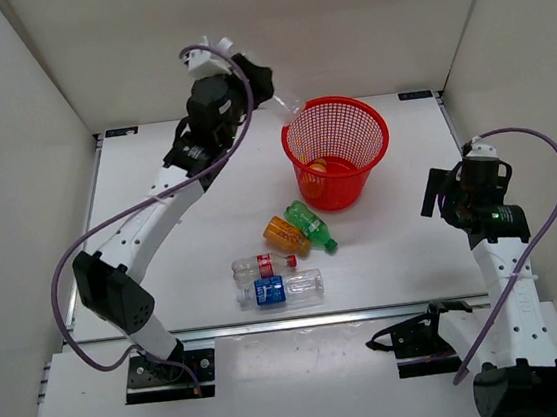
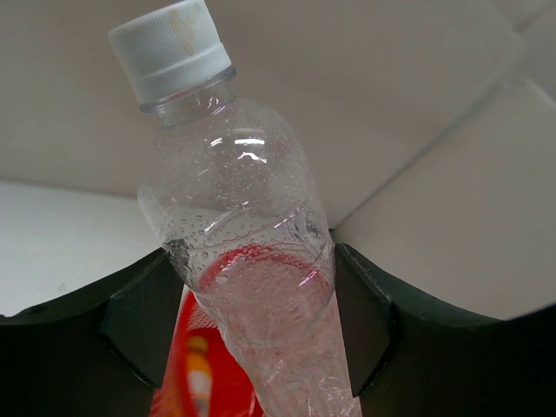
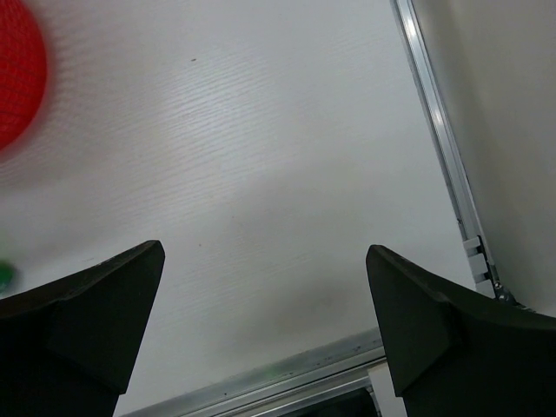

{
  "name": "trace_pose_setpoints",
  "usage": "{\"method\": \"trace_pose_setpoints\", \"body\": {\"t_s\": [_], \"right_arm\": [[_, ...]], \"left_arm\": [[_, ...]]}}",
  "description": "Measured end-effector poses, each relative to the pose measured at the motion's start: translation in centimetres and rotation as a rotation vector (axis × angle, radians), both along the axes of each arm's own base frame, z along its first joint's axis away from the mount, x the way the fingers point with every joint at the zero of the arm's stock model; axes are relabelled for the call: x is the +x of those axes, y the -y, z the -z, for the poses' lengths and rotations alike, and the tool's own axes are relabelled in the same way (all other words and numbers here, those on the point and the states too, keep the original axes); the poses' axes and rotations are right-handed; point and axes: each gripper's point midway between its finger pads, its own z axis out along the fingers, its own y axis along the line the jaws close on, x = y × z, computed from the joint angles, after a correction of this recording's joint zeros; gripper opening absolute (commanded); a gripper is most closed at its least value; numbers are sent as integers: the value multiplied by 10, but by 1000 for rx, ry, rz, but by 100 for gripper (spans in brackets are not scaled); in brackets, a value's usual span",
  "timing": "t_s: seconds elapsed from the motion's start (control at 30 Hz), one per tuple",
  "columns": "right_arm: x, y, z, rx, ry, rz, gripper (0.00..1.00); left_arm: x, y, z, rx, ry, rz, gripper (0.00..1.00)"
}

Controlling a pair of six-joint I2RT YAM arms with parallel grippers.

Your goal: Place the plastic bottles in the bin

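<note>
A clear unlabelled plastic bottle (image 2: 234, 191) is clamped in the left tool (image 2: 252, 330) at upper centre, slanted over the left rim of the round red mesh bin (image 1: 365, 173). Released here, it could be clipped by that rim and tipped onto the desk (image 1: 413, 243). The right tool (image 3: 265, 330) is spread wide, empty.
</note>
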Motion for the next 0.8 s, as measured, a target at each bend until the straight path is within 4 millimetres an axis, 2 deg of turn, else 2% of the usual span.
{"method": "trace_pose_setpoints", "body": {"t_s": [0.1, 0.17, 0.2, 0.23, 0.3, 0.37, 0.47, 0.57, 0.67, 0.73, 0.8], "right_arm": [[-3, -7, 5, 2, 3, -39, 99], [-5, -14, 7, -4, -2, -84, 99], [-4, -18, 6, -7, -1, -104, 99], [-3, -23, 6, -11, 0, -131, 99], [-2, -36, 7, -15, -5, -197, 99], [-1, -49, 8, -10, -11, -261, 99], [-1, -67, 12, 8, -28, -358, 98], [-3, -92, 19, 28, -66, -484, 99], [-9, -133, 27, 28, -99, -660, 99], [-16, -165, 34, 13, -110, -795, 99], [-23, -191, 43, 12, -127, -899, 99]], "left_arm": [[-3, 47, -27, 17, 87, 100, 66], [8, 76, -30, 37, 113, 155, 72], [14, 88, -24, 54, 110, 173, 72], [19, 100, -11, 80, 99, 194, 74], [26, 117, 29, 156, 45, 222, 81], [25, 135, 68, 229, -14, 269, 99], [13, 159, 105, 301, -87, 361, 99], [-4, 172, 112, 345, -104, 430, 98], [-23, 171, 95, 359, -89, 476, 98], [-39, 157, 79, 362, -77, 486, 98], [-63, 128, 62, 371, -75, 477, 98]]}}
